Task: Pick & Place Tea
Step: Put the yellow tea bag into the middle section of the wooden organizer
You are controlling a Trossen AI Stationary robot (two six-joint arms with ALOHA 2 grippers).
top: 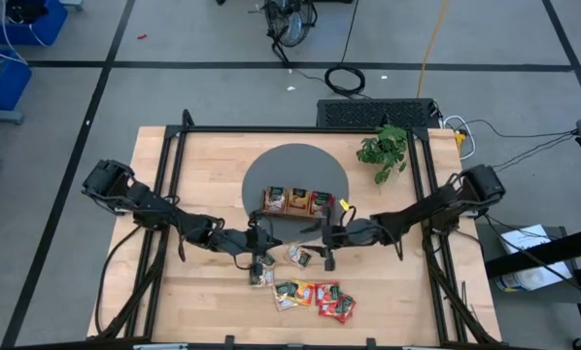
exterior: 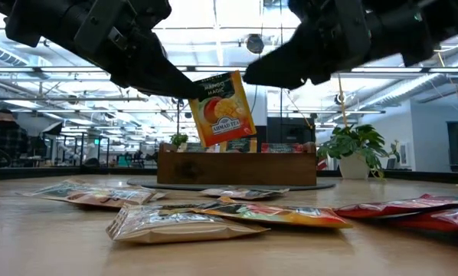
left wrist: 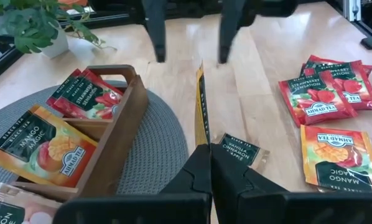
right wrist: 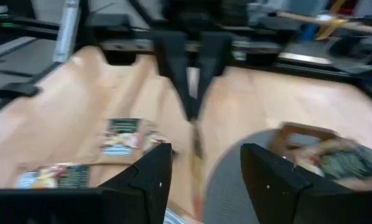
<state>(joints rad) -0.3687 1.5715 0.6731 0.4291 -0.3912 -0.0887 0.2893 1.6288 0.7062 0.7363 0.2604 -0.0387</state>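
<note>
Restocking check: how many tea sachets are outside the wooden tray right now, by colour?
Red strawberry sachets: 3
Orange mango sachets: 2, one lying on the table, one held by the left gripper
Pale green-labelled sachets: 4
Total: 9
</note>
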